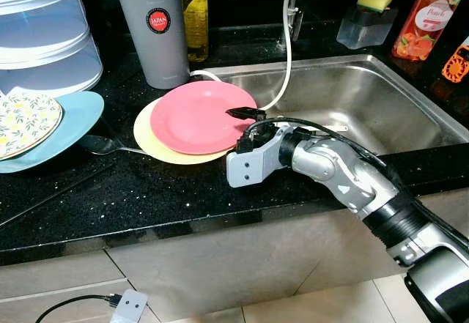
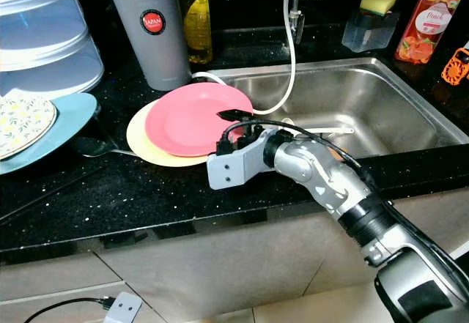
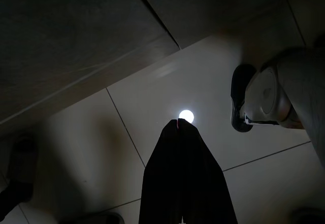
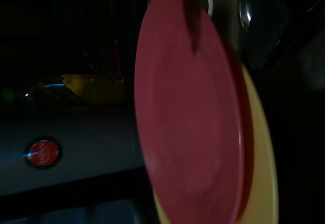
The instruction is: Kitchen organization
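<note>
We are at the round pink plastic plate (image 1: 198,116) by its sink-side rim, right pincer (image 1: 244,112) open; next, probably drawing the hand away and leaving it on the yellow plate (image 1: 157,147) on the black bench (image 1: 146,191).

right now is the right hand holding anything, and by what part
It looks like the right hand is open at the pink plate's rim nearest the sink, holding nothing.
</note>
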Controlling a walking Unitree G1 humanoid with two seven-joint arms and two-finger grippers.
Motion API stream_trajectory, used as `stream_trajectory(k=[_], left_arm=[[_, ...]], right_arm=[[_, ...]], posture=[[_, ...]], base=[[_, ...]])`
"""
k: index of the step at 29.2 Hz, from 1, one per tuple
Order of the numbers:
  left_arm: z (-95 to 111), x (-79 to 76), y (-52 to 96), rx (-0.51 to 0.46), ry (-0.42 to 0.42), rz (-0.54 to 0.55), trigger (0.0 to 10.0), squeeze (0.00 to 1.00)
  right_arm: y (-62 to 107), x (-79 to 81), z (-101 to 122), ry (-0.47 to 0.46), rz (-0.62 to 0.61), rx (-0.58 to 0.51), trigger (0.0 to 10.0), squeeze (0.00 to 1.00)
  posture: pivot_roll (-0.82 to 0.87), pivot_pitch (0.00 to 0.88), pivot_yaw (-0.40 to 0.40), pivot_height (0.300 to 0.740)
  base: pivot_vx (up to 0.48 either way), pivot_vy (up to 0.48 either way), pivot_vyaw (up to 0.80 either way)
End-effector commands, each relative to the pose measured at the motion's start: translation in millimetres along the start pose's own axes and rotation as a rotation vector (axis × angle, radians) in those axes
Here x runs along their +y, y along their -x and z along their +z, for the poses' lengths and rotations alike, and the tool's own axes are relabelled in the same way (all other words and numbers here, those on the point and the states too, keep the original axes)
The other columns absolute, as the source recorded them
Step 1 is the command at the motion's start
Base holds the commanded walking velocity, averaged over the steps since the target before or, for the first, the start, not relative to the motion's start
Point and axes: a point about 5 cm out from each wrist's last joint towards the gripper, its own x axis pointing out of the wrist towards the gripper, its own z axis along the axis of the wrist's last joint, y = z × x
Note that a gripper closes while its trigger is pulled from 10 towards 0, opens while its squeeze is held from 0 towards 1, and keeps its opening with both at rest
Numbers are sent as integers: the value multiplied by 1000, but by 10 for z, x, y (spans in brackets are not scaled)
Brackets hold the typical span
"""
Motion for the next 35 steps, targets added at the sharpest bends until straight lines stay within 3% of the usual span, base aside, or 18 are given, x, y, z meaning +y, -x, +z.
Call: stream_trajectory(k=[1, 4, 12, 18, 21, 30, 35], left_arm=[[-38, 46, 12, 18, -9, 12, 10000, 0], [-29, 39, 8, 16, -6, 12, 10000, 0], [-34, 36, 8, 19, -2, 14, 10000, 0], [-24, 37, 4, 20, -4, 13, 10000, 0], [-25, 38, 4, 22, -3, 14, 10000, 0], [-28, 52, 4, 27, -2, 18, 10000, 0], [-41, 61, 7, 35, 4, 22, 10000, 0]], right_arm=[[29, 70, -94, 33, 72, 29, 10000, 0], [80, 132, -186, 42, 128, 54, 10000, 0], [169, 3, -379, 65, 77, 127, 10000, 0], [184, -311, -404, 41, -66, 109, 10000, 0], [172, -376, -355, 8, -103, 70, 10000, 0], [63, -283, -242, 8, -76, 16, 10000, 0], [-41, -114, -120, 19, 4, -36, 10000, 0]], posture=[[97, 17, -22, 740], [98, 15, -25, 740], [92, 15, -24, 740], [94, 20, -23, 740], [95, 22, -21, 740], [99, 21, -22, 740], [105, 23, -27, 740]], base=[[0, 0, 0], [0, 0, 0], [0, 0, 0], [0, 0, 0], [0, 0, 0], [0, 0, 0], [0, 0, 0]])
